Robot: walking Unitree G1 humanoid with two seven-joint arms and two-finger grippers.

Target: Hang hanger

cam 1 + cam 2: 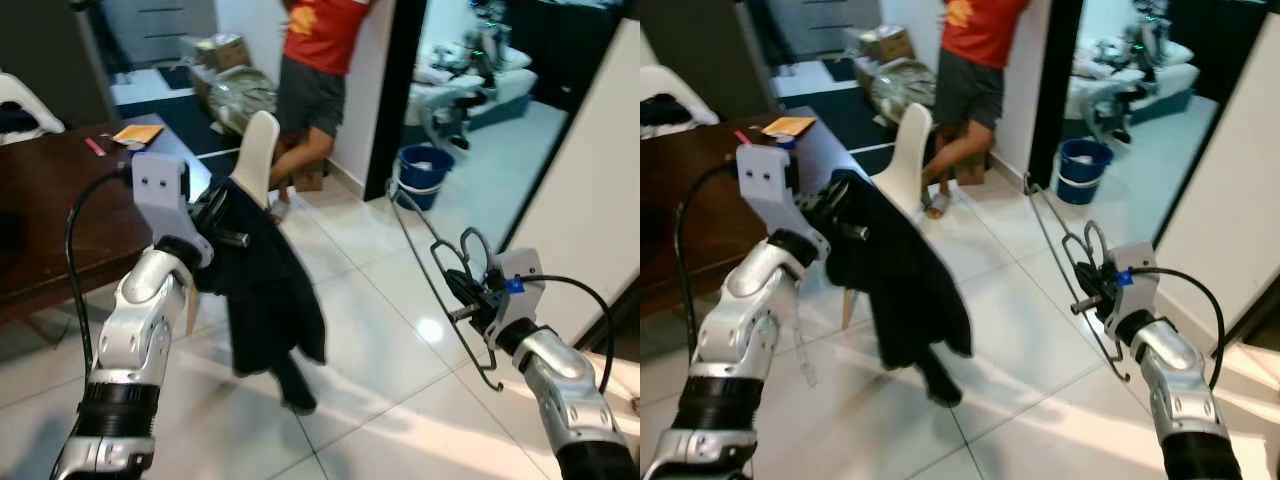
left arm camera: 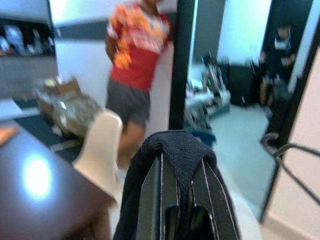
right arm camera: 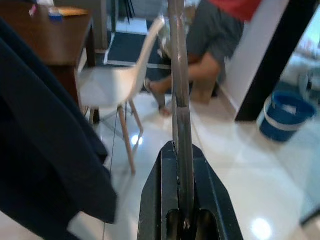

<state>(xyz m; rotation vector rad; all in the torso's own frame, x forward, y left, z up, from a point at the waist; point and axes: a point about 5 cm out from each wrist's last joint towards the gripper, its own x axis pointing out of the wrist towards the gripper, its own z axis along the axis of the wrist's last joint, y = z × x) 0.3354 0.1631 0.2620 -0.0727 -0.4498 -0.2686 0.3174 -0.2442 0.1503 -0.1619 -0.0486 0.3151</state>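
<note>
White floor tiles point(image 1: 400, 330) run from a dark wooden desk point(image 1: 60, 220) on the left toward a doorway. Left gripper point(image 1: 215, 225), raised beside the desk edge, has its fingers point(image 2: 150, 200) clamped on a black garment point(image 1: 265, 290) that hangs freely above the floor. White chair point(image 1: 255, 155) stands behind it; a person point(image 1: 315, 70) stands beyond. Blue bucket point(image 1: 423, 172) sits in the doorway. Right gripper point(image 1: 465, 290) grips a wire hanger point(image 1: 425, 265), held out over the tiles.

Light: we see bright light across the floor from the lower right.
Glare: spots on the floor tiles point(image 1: 432, 328) and table point(image 2: 35, 177).
Blur: left wrist view soft, perhaps motion.
Shadows: dim upper left.
</note>
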